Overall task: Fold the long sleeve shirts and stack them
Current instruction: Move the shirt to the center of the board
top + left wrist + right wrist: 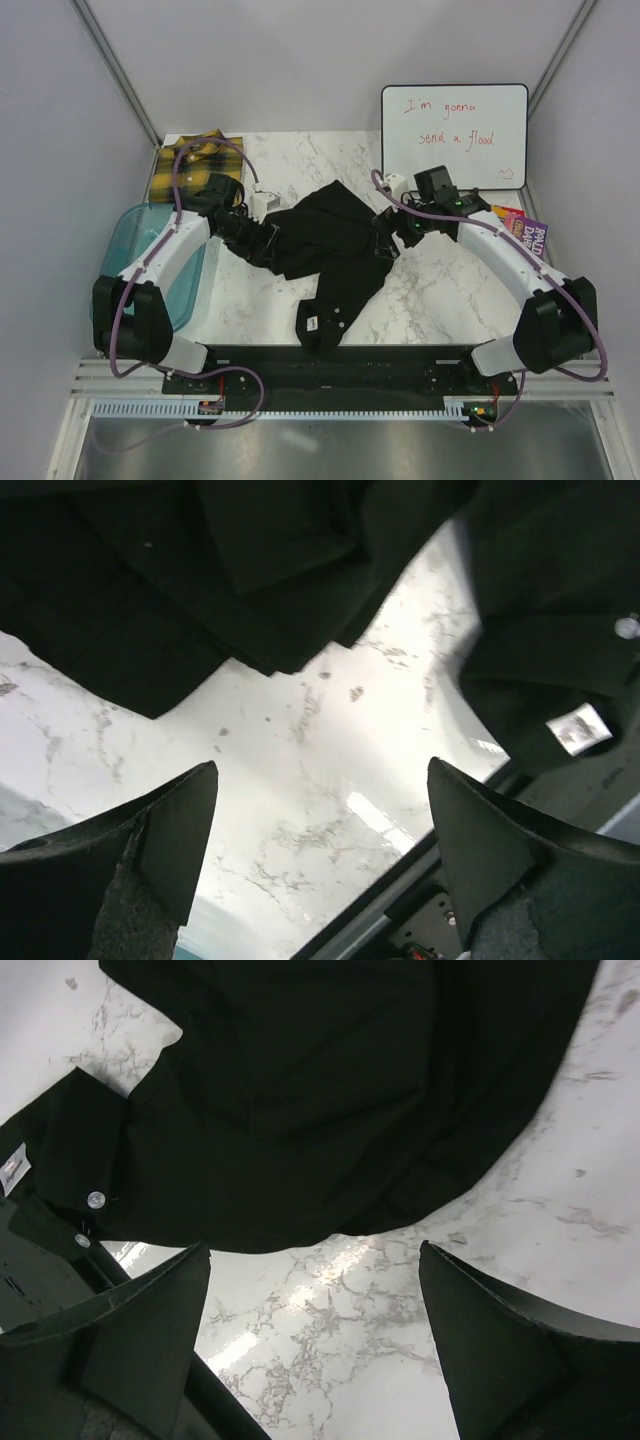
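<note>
A plain black button-up cloth shirt (335, 250) lies rumpled and spread in the middle of the white marble-look table (430, 290), one long part trailing toward the near edge, where a small white label (313, 323) shows on the fabric. The second shirt, a yellow-and-black plaid one (195, 165), sits folded in the back-left corner, well apart from the black one.

Both arms reach in low over the black shirt from opp. sides. The left gripper (322, 780) stands wide – nothing between its fingers (170, 830), just bare marble under them, w/ the shirt's dark folds just beyond the tips. The right gripper (315, 1260) is the same: spread wide, holding nothing, over marble at the shirt's rounded edge. Two small white buttons (96, 1199) show in the right wrist view on a flap of black cloth near the table's front edge.

Off to the left a translucent blue plastic tub (150, 235) sits on the table, partly behind the left arm. At the back right a white dry-erase board (455, 135) leans against the wall, w/ red handwriting – "I'm gonna send a flood". A colourful paperback book (522, 228) lies by the right arm, just below the board.
</note>
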{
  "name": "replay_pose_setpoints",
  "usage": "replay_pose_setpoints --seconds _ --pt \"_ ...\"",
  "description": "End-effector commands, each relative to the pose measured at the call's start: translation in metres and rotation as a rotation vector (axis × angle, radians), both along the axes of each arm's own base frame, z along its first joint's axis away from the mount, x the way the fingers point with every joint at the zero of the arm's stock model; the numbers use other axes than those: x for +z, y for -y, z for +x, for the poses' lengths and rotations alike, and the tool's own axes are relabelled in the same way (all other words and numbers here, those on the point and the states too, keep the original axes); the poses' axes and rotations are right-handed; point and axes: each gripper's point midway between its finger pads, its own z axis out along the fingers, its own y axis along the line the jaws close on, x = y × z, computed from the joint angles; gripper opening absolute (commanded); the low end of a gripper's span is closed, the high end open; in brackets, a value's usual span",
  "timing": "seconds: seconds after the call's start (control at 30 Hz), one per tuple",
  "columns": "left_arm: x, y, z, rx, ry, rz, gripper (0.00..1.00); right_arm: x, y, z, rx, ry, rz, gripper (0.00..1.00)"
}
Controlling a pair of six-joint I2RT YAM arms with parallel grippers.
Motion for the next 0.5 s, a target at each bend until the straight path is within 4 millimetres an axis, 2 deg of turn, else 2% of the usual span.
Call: replay_pose_setpoints --seconds 0.0,0.03,0.13,0.2,0.23,0.3,0.33,0.37,0.43,0.47 --pt "-0.016 -0.012 0.053 0.068 0.138 0.091 0.94 -0.034 -0.013 0.000 0.009 -0.081 -0.021 0.92" --pt "-0.021 -0.014 0.063 0.085 0.142 0.111 0.96 -0.047 -0.014 0.000 0.001 -0.115 -0.033 0.91" --pt "-0.028 -0.022 0.091 0.147 0.170 0.164 0.98 -0.068 -0.017 0.006 -0.020 -0.160 -0.038 0.91" --pt "-0.028 -0.025 0.105 0.183 0.183 0.186 0.98 -0.075 -0.023 0.011 -0.025 -0.175 -0.026 0.89" --pt "-0.027 -0.023 0.116 0.191 0.195 0.188 0.98 -0.084 -0.025 0.013 -0.042 -0.204 -0.021 0.85" --pt "-0.026 -0.023 0.126 0.208 0.199 0.190 0.97 -0.088 -0.030 0.019 -0.054 -0.211 -0.011 0.79" --pt "-0.021 -0.020 0.133 0.206 0.213 0.180 0.95 -0.092 -0.031 0.023 -0.061 -0.216 -0.010 0.73" --pt "-0.026 -0.019 0.136 0.204 0.201 0.179 0.92 -0.092 -0.031 0.027 -0.068 -0.209 -0.015 0.57" --pt "-0.028 -0.018 0.142 0.209 0.199 0.178 0.85 -0.085 -0.031 0.041 -0.078 -0.175 -0.020 0.40" --pt "-0.035 -0.019 0.145 0.213 0.189 0.188 0.82 -0.081 -0.030 0.046 -0.079 -0.156 -0.023 0.25"
